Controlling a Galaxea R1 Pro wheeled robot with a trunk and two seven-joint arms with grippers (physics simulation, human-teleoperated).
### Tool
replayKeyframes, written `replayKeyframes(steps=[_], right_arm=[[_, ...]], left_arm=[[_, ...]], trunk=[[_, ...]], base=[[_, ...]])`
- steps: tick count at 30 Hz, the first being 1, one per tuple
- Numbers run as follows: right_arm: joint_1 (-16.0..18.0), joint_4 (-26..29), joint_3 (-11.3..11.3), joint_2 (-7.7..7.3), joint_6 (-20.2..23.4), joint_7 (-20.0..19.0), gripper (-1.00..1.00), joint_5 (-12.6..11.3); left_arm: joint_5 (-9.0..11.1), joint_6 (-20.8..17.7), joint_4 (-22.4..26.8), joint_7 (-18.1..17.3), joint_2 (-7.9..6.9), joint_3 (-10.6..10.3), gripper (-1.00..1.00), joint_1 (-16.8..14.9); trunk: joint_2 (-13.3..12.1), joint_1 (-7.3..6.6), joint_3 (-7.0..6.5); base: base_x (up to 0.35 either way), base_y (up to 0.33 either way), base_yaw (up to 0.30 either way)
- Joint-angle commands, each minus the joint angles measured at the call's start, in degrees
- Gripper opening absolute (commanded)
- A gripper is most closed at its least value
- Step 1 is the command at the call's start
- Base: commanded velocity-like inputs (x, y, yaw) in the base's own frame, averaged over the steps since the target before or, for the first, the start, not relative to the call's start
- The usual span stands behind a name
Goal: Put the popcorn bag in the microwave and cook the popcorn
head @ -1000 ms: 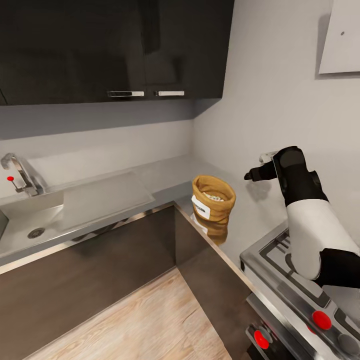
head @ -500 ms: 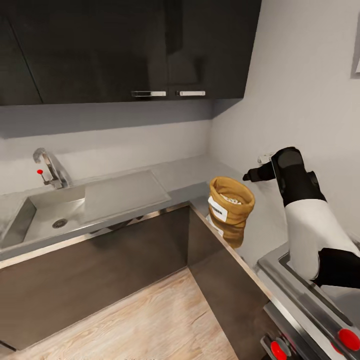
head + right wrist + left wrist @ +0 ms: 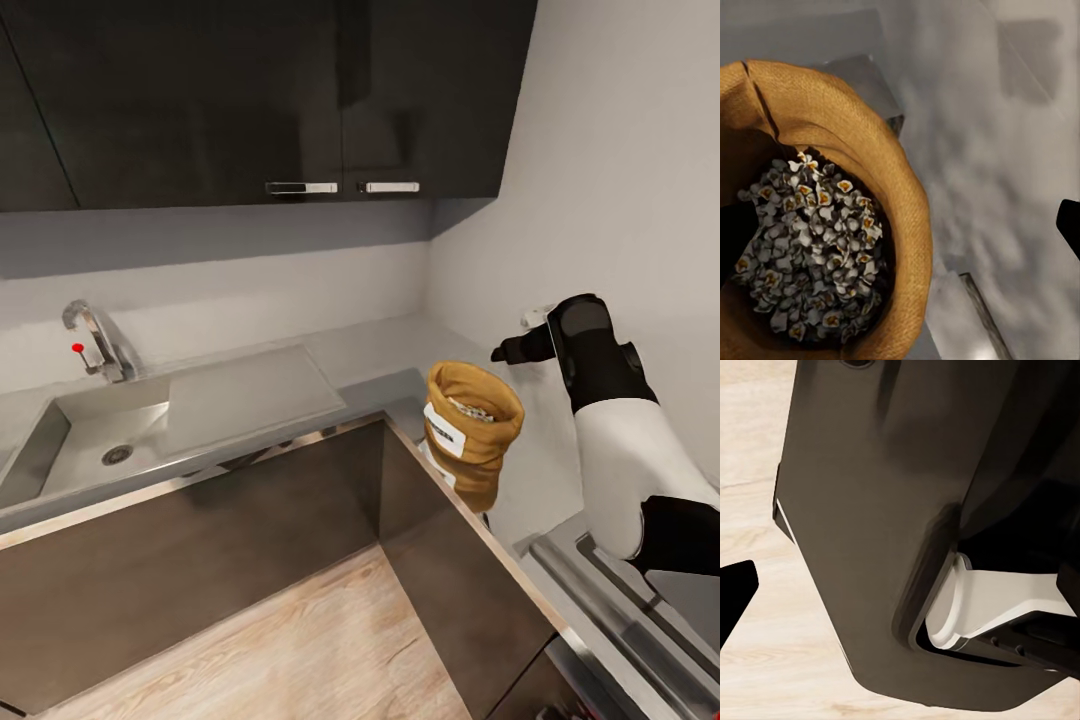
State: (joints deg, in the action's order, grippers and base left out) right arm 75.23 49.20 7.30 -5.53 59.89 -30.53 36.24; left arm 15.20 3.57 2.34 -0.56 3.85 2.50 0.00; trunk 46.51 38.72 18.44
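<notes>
Black-and-white right arm and dark body shell of the robot

In the head view the right arm (image 3: 615, 440) has a smooth, rounded white forearm shell between glossy black segments: a black joint at its near end and a bulky black wrist housing at its far end, tapering to a slim black end effector (image 3: 510, 350) with a small pale grey fitting beside it. In the left wrist view, a broad dark grey-brown body panel (image 3: 877, 525) with rounded edges encloses a white curved cylindrical part (image 3: 982, 604).
</notes>
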Motion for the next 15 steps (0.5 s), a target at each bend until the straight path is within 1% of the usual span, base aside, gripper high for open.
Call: replayKeyframes(steps=[1,6,8,9,10,12,15], right_arm=[[0.03,-0.01,0.08,0.0,0.11,-0.58,1.0,0.59],[0.01,-0.08,0.08,-0.2,0.11,-0.84,1.0,0.47],[-0.29,-0.05,0.08,-1.1,0.11,-1.03,1.0,0.52],[-0.43,-0.02,0.04,-1.8,0.11,-1.13,1.0,0.45],[-0.53,0.0,0.04,-2.11,0.11,-1.2,1.0,0.32],[-0.64,-0.04,0.07,-2.52,0.11,-1.4,1.0,0.15],[-1.34,-0.06,0.08,-2.69,0.11,-1.52,1.0,0.02]], left_arm=[[0.18,0.12,0.03,-0.06,0.01,0.23,1.0,0.0],[0.18,0.12,0.03,-0.06,0.01,0.23,1.0,0.0],[0.17,0.12,0.03,-0.06,0.01,0.23,1.0,0.0],[0.18,0.12,0.03,-0.06,0.01,0.23,1.0,0.0],[0.18,0.12,0.03,-0.06,0.01,0.23,1.0,0.0],[0.15,0.12,0.03,-0.06,0.01,0.23,1.0,0.0],[0.11,0.12,0.03,-0.06,0.01,0.23,1.0,0.0]], trunk=[[0.05,0.01,0.07],[0.05,0.01,0.07],[0.05,0.01,0.07],[0.05,0.01,0.07],[0.05,0.01,0.07],[0.05,0.01,0.07],[0.05,0.01,0.07]], base=[[0.011,0.0,0.0],[0.003,0.0,0.0],[0.0,0.0,0.0],[0.0,0.0,0.0],[0.0,0.0,0.0],[0.0,0.0,0.0],[0.0,0.0,0.0]])
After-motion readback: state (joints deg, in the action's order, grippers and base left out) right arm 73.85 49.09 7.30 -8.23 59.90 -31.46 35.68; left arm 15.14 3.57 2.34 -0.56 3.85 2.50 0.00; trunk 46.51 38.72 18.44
